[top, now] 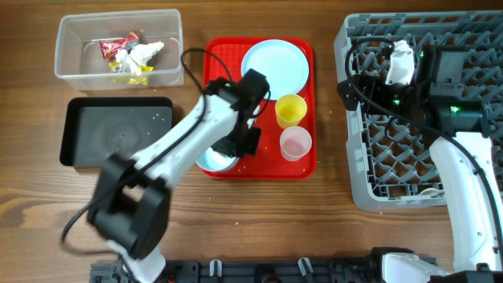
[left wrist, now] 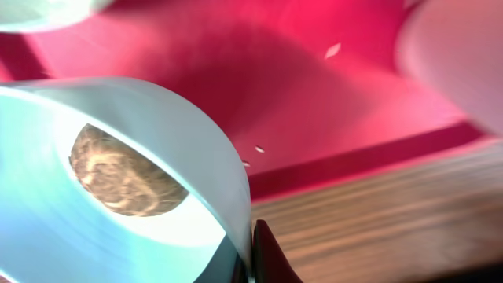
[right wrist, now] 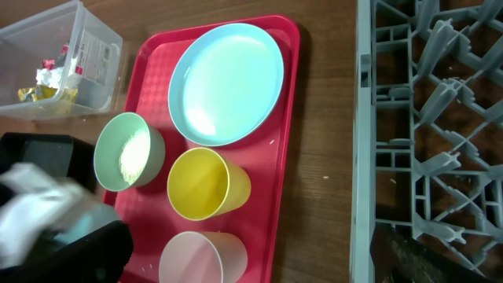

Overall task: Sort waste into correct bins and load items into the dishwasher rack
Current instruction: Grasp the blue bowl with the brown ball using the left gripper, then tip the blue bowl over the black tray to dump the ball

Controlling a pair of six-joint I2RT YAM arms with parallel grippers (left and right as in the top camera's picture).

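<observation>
Left claw (top: 236, 145) at a light-blue bowl (left wrist: 47, 236) lifted above the red tray (left wrist: 314, 102), one finger (left wrist: 267, 255) against the rim's outside; how firmly clamped, I cannot tell. A brown food bit (left wrist: 126, 173) lies inside, just beyond that finger. Best kept level, then tipped over the black tray (top: 118, 134), well apart from the claw.
</observation>
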